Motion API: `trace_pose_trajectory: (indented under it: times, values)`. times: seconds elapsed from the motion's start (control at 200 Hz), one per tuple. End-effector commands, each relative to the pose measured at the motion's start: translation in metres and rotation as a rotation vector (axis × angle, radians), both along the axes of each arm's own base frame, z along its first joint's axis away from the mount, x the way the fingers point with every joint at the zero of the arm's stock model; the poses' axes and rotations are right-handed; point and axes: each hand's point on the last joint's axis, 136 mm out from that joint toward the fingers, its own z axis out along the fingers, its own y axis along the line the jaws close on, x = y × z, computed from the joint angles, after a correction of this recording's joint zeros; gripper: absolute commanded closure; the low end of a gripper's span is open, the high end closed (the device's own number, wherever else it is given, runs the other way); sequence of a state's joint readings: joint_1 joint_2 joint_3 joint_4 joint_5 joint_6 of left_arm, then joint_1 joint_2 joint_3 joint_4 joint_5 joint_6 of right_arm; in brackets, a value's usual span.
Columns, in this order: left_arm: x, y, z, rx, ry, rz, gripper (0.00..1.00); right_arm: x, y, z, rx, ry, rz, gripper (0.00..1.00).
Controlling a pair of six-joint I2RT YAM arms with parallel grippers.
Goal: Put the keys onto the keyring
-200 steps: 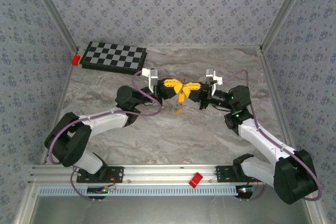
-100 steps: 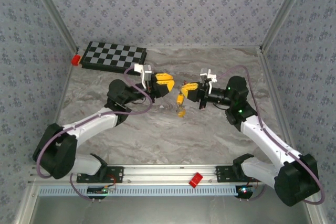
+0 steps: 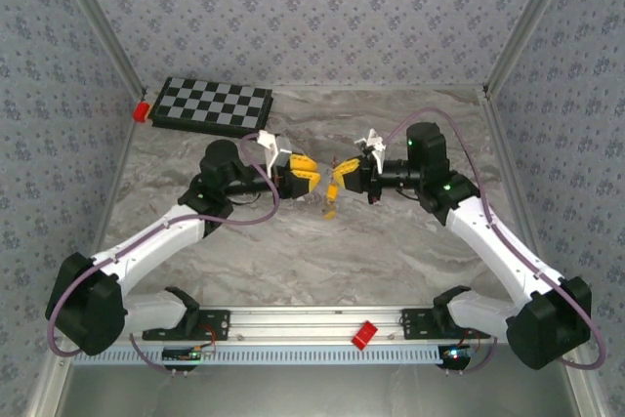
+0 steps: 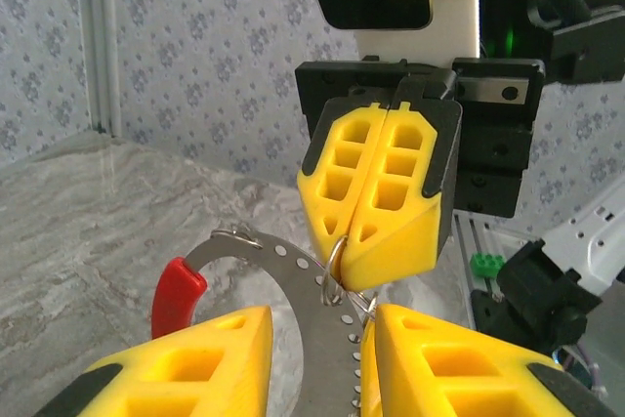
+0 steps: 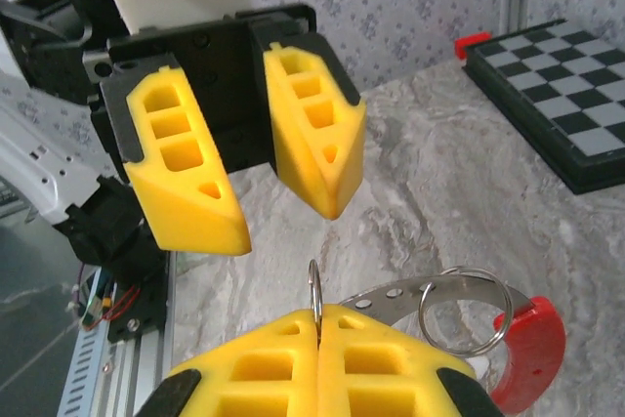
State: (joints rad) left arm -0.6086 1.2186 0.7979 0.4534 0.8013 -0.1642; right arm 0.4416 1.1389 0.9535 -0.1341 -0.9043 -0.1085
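Observation:
My right gripper (image 5: 317,314) is shut on a small steel split ring (image 5: 314,288) that stands up from between its yellow fingers. The keyring (image 4: 293,275), a curved grey perforated band with a red-sleeved end (image 4: 176,292), hangs by that ring, clear of my left gripper (image 4: 322,317). The left jaws stand apart with nothing between them. A second split ring (image 5: 464,312) sits on the band. In the top view the grippers (image 3: 303,177) (image 3: 344,177) face each other above mid-table, and the yellow keys (image 3: 332,206) dangle below them.
A checkerboard (image 3: 212,104) lies at the back left with a red block (image 3: 142,109) at its corner. Another red block (image 3: 364,334) sits on the front rail. Aluminium posts and papered walls bound the marble table (image 3: 322,261).
The left gripper drew back from the right one, and the two are still apart, a little nearer the front. The keys still hang under the right gripper.

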Motion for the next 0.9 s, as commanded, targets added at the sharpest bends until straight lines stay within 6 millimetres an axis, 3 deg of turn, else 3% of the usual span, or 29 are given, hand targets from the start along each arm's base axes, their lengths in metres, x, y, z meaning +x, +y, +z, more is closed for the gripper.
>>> trace_pose_trajectory:
  times: [0.0,0.61,0.895]
  values:
    - [-0.002,-0.003,0.002,0.031,-0.022,-0.042,0.68,-0.008,0.003,0.005,-0.032,-0.037,0.039,1.00]
    - [-0.011,-0.012,-0.017,0.100,-0.024,-0.138,0.68,-0.018,0.017,-0.011,-0.085,-0.010,0.102,1.00]
    - [-0.013,-0.015,-0.020,0.114,-0.020,-0.157,0.76,-0.021,0.019,-0.016,-0.093,0.002,0.118,1.00]
